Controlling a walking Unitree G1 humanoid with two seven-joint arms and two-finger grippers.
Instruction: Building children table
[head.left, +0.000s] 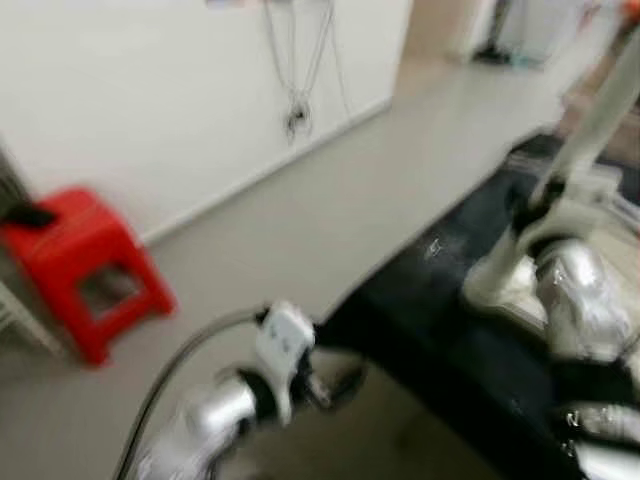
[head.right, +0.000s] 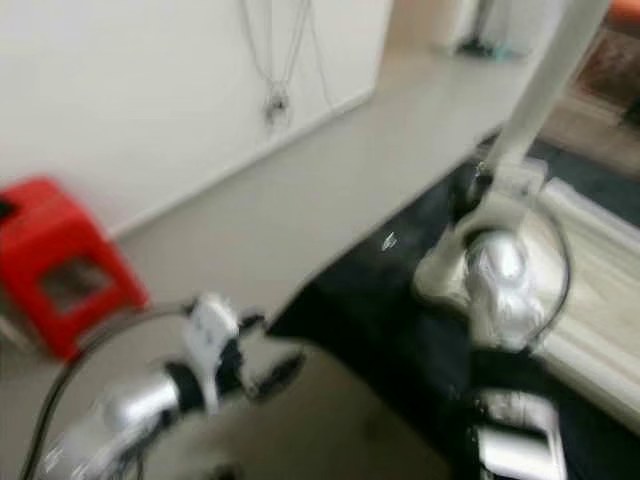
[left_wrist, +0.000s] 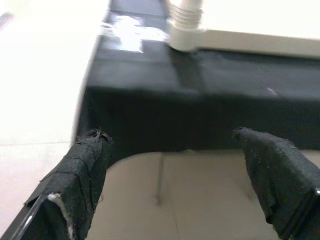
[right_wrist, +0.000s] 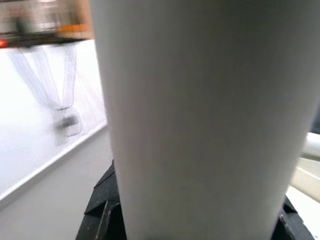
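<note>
Bright, motion-blurred; prob. glare, left wrist view.

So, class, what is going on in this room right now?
A humanoid robot is putting together a small table on a black mat. Its right gripper is shut on a white table leg, holding it roughly upright over the pale tabletop lying on the mat. Its left gripper hangs open just off the mat's edge. A red stool stands by the wall.

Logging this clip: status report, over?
Right gripper shut on white table leg. Left gripper open, at black mat edge. Nothing blocking.
</note>
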